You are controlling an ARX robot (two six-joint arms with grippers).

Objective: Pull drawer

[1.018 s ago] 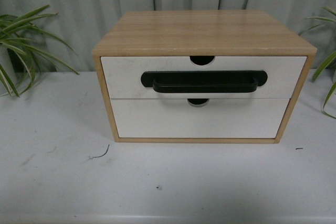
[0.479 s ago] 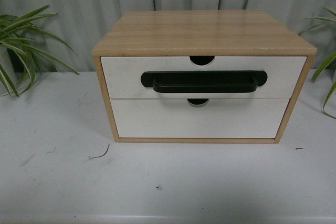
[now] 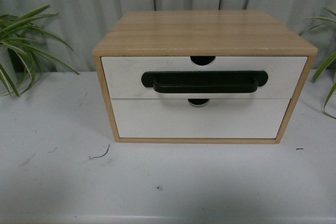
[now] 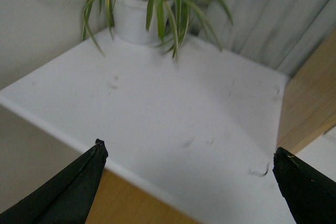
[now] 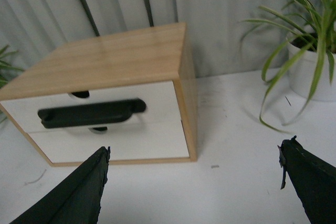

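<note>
The drawer point(image 3: 126, 77) is the upper one of a light wood cabinet point(image 3: 205, 32), flush and closed. It has a white front, a long black bar handle point(image 3: 205, 82) and a half-round notch point(image 3: 202, 60) in its top edge. Neither gripper shows in the front view. My right gripper point(image 5: 195, 148) hangs open over the table, in front of the cabinet's right corner, well short of the handle point(image 5: 92, 113) on the drawer point(image 5: 157, 95). Open too, my left gripper point(image 4: 189, 148) hovers near the table's front edge, with the cabinet's wood side point(image 4: 310, 103) beside it.
Below the drawer sits a white-fronted drawer without a handle point(image 3: 199, 121). Potted plants stand left point(image 3: 21, 40) and right point(image 3: 328, 61) of the cabinet, the right one point(image 5: 310, 51) close to my right arm. Grey curtains hang behind. The table's edge point(image 4: 52, 124) lies under my left gripper.
</note>
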